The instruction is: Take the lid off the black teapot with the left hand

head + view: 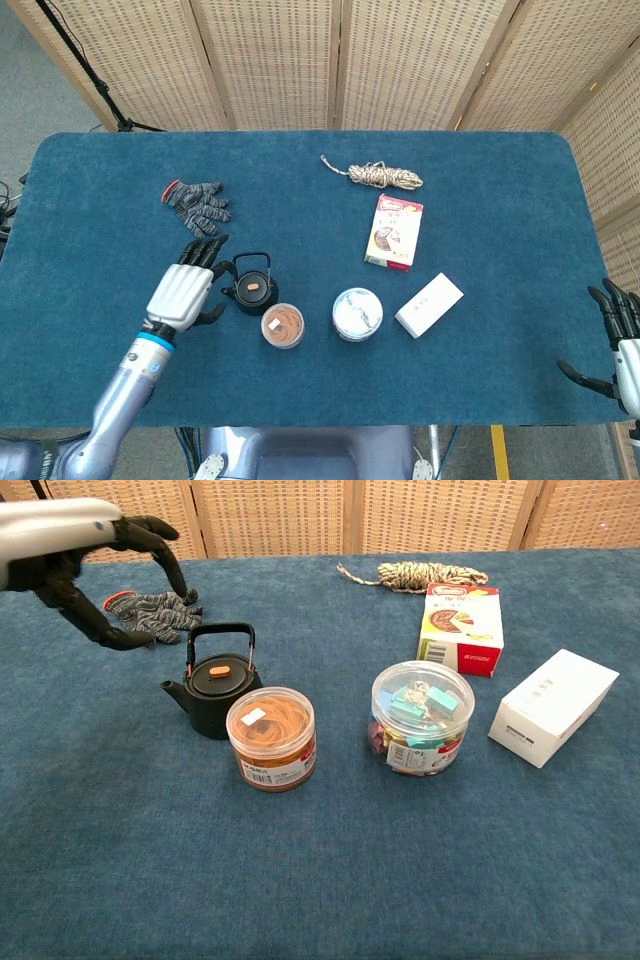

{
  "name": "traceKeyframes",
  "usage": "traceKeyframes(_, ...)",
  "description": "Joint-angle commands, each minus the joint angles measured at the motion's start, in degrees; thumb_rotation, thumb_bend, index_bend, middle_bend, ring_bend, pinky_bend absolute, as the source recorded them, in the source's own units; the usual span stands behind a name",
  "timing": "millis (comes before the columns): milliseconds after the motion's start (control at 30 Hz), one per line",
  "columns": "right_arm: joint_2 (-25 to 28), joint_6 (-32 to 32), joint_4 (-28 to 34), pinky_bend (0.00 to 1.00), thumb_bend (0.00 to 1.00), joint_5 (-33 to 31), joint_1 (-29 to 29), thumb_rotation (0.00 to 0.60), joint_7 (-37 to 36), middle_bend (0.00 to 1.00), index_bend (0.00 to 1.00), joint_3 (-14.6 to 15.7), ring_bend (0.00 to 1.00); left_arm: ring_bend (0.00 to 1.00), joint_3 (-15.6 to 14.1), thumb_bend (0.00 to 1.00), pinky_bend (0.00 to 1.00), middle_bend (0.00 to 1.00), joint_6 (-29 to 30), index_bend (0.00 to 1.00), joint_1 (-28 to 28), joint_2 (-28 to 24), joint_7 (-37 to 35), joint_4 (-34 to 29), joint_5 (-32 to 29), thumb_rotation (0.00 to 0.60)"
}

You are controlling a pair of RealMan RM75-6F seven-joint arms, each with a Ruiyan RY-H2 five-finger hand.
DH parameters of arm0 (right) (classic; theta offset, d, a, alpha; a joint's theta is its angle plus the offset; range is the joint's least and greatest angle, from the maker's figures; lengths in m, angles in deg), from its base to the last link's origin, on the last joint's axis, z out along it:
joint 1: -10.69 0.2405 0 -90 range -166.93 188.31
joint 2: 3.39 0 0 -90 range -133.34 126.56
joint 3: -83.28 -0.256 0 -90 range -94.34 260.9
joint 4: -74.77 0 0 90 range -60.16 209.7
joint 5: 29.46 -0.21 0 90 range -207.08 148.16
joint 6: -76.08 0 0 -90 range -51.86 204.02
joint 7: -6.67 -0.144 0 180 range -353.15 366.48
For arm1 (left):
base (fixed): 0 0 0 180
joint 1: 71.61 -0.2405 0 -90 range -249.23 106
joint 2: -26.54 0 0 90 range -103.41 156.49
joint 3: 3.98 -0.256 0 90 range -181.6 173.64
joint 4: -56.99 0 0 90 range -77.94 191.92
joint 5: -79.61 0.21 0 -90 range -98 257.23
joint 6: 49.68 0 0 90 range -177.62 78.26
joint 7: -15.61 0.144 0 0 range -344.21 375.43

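The black teapot (251, 287) (213, 691) stands left of the table's middle with its handle upright. Its lid (255, 288) (221, 674), black with a small orange knob, sits on it. My left hand (186, 285) (75, 553) hovers above and to the left of the teapot, fingers spread, holding nothing and not touching it. My right hand (622, 345) is at the table's right edge, far from the pot, fingers apart and empty; the chest view does not show it.
A jar of rubber bands (282, 326) (271, 737) touches the teapot's front right. A jar of clips (357, 313) (421, 716), a white box (429, 305), a red-and-white box (394, 232), a coiled rope (383, 176) and a grey glove (197, 206) (152, 614) lie around.
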Motion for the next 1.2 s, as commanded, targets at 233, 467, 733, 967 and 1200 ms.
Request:
traceKeyframes(233,0.83,-1.23,-0.58,0.0,0.0,-0.99,0.31,0.6,-2.47,0.0,0.01,-0.23,0.0,0.0,3.98,0.33,0.0,0.0,9.13,0.42,10.2,16.58,9.6,11.31,-12.92,0.6)
traceKeyframes(467,1.08,-1.48,-0.88,0.0,0.0,-1.36,0.33,0.6,-3.44,0.0,0.02,-0.38,0.0,0.0,3.99,0.35,0.0,0.0,11.5,0.43,10.87,18.99,9.93,13.57,-14.21,0.6)
traceKeyframes(733,1.16,-1.48,-0.94,0.0,0.0,-1.29,0.3,0.6,-3.48,0.0,0.02,-0.36,0.0,0.0,2.61,0.35,0.0,0.0,12.61,0.44,10.95,20.29,10.2,15.21,-13.82,0.6)
traceKeyframes(967,1.16,-1.53,-0.95,0.0,0.0,-1.33,0.3,0.6,-3.62,0.0,0.02,-0.39,0.0,0.0,2.48,0.36,0.0,0.0,14.28,0.46,11.0,22.17,10.72,16.94,-14.09,0.6)
traceKeyframes(1200,1.23,-1.59,-0.92,0.0,0.0,-1.32,0.29,0.6,-3.75,0.0,0.02,-0.36,0.0,0.0,2.81,0.36,0.0,0.0,14.03,0.46,10.94,23.31,10.75,18.45,-14.95,0.6)
